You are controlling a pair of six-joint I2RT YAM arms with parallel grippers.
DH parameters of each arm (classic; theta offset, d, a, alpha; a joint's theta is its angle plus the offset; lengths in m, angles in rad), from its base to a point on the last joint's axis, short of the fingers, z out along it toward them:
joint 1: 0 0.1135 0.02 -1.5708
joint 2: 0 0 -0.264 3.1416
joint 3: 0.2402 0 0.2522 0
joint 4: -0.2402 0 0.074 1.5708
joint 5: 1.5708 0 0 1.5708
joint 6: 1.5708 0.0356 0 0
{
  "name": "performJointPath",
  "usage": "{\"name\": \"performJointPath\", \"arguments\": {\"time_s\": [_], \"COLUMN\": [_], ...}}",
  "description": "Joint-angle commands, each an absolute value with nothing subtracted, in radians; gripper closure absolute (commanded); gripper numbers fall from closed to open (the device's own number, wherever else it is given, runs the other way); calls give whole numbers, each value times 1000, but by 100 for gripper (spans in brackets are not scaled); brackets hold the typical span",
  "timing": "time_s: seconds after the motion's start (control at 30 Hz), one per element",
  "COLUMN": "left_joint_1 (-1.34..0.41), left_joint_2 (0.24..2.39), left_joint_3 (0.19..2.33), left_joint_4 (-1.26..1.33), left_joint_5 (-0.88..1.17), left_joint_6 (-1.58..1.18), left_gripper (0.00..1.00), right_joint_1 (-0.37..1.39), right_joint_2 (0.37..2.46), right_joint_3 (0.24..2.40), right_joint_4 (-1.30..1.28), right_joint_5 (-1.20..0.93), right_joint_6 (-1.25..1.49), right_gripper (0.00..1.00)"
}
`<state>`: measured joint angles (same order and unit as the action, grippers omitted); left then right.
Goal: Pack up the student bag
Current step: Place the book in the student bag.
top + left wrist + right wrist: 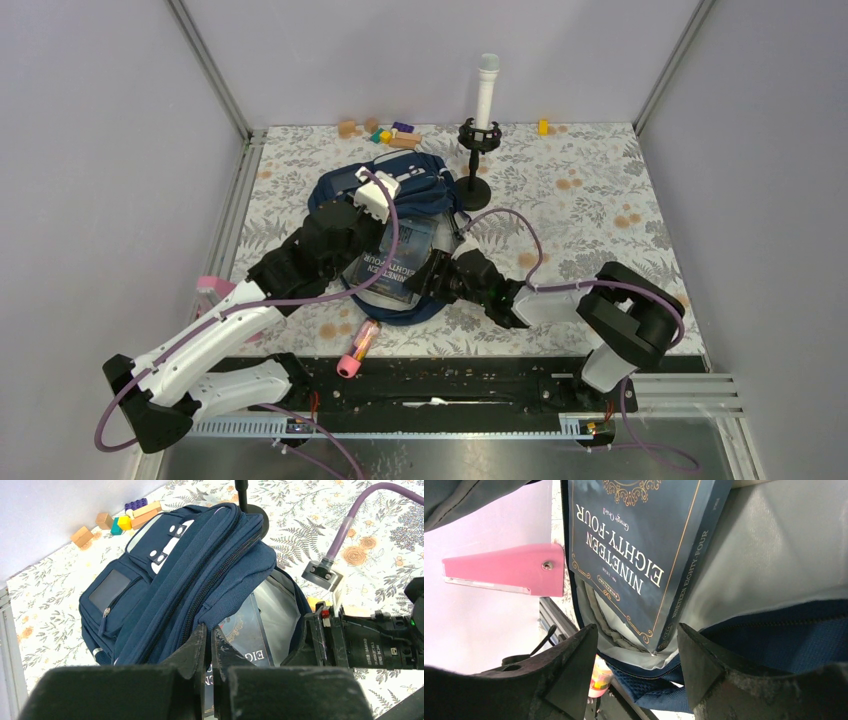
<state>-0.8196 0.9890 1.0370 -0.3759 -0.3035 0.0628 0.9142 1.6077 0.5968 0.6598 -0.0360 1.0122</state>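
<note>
The student bag (420, 190), a navy backpack, lies open mid-table with its grey lining (764, 555) showing. A dark blue book titled Nineteen Eighty-Four (392, 262) lies in the opening, its near end lying inside the rim. My left gripper (210, 630) is shut on the edge of the bag's upper flap (235, 587) and holds it up off the book (247, 635). My right gripper (636, 630) stands open at the bag's near rim. The book's near corner (656, 642) lies between its fingers (574, 665), untouched.
A pink-capped tube (357, 350) lies on the table's near edge, just in front of the bag. A pink flat piece (511, 570) sticks out at the left edge. A microphone stand (478, 140) rises just right of the bag's back part. Toy blocks (385, 133) lie along the back.
</note>
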Motion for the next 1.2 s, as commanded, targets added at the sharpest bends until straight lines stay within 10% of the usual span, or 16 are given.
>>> {"name": "performJointPath", "arguments": {"time_s": [0.0,0.57,0.9,1.17], "left_joint_1": [-825,-825,-827,-827], "left_joint_2": [951,948,948,945], "left_joint_3": [1063,1063,1062,1060], "left_joint_4": [-217,-218,-218,-218], "left_joint_5": [-295,-290,-290,-293], "left_joint_6": [69,71,80,84], "left_gripper": [100,100,100,100], "right_joint_1": [952,984,984,878], "right_joint_2": [1641,1855,1709,1618], "right_joint_3": [569,604,562,650], "right_joint_4": [749,984,944,738], "right_joint_5": [23,53,166,28], "right_joint_6": [1072,1151,1094,1051], "right_gripper": [33,36,97,100]}}
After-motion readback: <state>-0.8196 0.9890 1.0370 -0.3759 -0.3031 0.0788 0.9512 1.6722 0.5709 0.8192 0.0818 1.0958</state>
